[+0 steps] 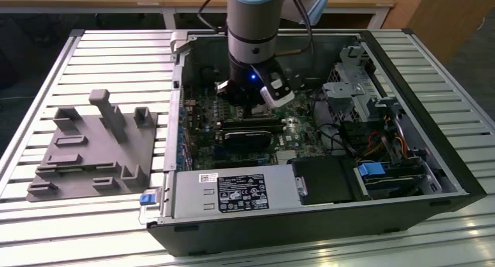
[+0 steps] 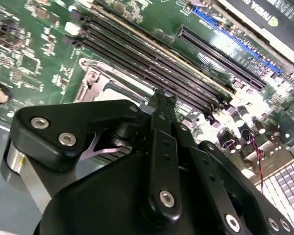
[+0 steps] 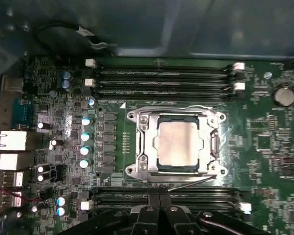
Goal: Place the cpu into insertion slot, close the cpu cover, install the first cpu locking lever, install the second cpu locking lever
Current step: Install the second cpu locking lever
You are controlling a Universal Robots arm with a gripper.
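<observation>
The slatted metal desk [image 1: 93, 47] carried one open computer case [image 1: 325, 220] and one grey fixture block [image 1: 93, 148]. Inside the case, the arm hid the socket in the exterior view. In the first wrist view the cpu cover [image 3: 143, 142] lay shut over the cpu [image 3: 179, 143], seated in its slot. The pincer [image 3: 159, 199] hung just beside the socket, fingers [image 2: 162, 147] drawn together, holding nothing.
</observation>
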